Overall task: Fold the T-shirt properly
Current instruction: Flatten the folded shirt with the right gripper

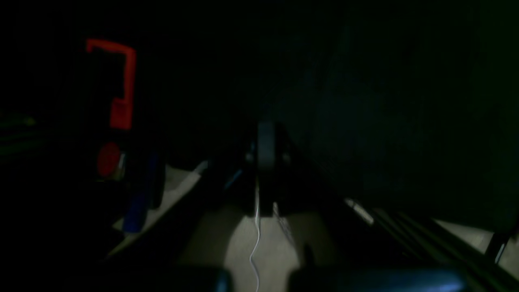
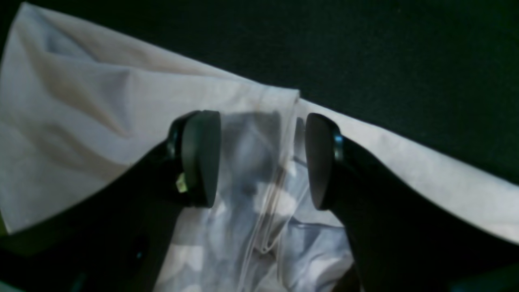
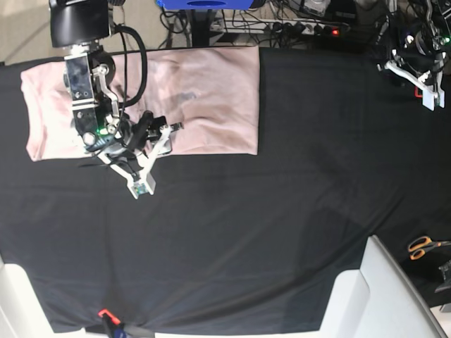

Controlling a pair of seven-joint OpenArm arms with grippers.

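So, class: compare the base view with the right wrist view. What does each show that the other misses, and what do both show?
Only the base view shows the whole folded T-shirt, the left gripper parked far from it at the table's other end, and orange-handled scissors. Only the right wrist view shows the right gripper with its jaws apart over a hemmed fabric edge, not pinching it. Both show the pink shirt lying on the black tablecloth.

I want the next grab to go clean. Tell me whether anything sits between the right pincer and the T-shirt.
Nothing visible does. The right pincer hangs open directly over the T-shirt, its fingers straddling a hemmed fold near the cloth's edge. Only pink fabric shows between them, with the black tablecloth beyond the edge.
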